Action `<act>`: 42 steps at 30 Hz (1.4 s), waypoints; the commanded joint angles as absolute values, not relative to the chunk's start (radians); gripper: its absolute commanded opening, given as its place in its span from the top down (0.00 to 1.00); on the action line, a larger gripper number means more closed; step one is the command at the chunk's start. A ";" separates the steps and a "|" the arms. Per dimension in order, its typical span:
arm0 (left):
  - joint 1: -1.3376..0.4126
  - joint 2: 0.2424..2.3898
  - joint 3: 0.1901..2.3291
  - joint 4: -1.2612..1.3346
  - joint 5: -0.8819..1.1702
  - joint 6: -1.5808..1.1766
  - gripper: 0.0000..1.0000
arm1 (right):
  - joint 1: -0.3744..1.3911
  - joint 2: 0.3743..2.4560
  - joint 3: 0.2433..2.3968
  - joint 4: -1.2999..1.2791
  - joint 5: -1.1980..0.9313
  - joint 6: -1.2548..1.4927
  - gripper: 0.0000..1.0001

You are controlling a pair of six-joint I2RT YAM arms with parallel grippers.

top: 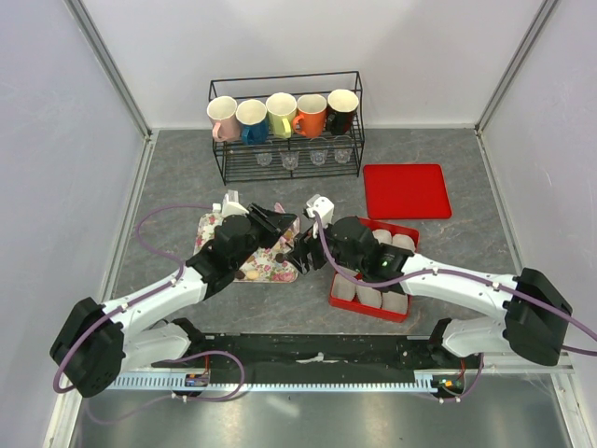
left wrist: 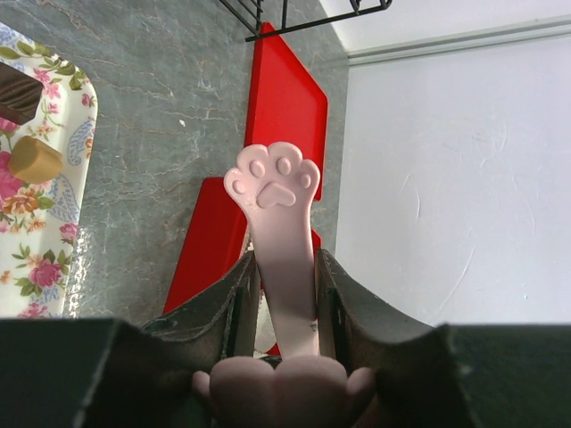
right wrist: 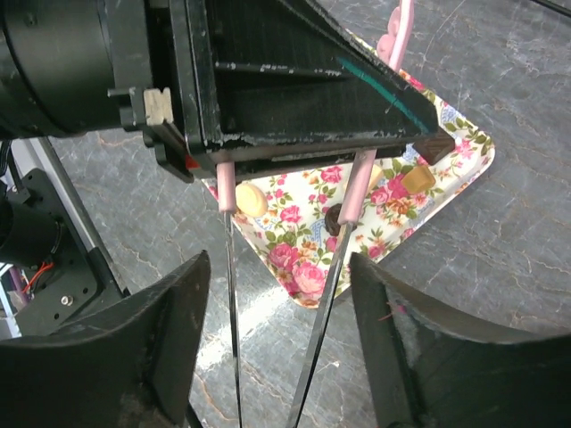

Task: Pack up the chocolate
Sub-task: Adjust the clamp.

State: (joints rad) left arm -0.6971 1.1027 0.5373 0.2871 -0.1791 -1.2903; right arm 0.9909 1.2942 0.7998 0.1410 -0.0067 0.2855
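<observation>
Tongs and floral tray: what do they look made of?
Tongs: the pink tip looks like matte silicone or soft plastic, with a moulded paw end and no glare. The thin arms look like polished steel, mirror-bright. Floral tray: glossy printed surface with highlights along the rim, probably melamine or enamelled tin; the look leaves it open.

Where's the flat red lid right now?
Top view: the flat red lid lies on the right, just beyond the red box, near the mug rack's right end.
</observation>
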 commanded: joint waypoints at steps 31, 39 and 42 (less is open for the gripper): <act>-0.698 0.971 0.537 0.241 -0.262 -1.172 0.32 | 1.019 1.302 0.885 0.063 0.106 0.252 0.72; -0.696 0.793 0.624 -0.036 -0.469 -0.934 0.09 | 1.017 1.333 0.923 -0.031 0.140 0.224 0.72; -0.696 0.707 0.647 -0.152 -0.573 -0.821 0.09 | 1.019 1.353 0.953 -0.084 0.146 0.207 0.71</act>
State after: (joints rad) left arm -0.6971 0.8047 0.5785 0.0147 -0.3653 -1.0325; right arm 1.0172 1.3296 0.8795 -0.0326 0.1143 0.2394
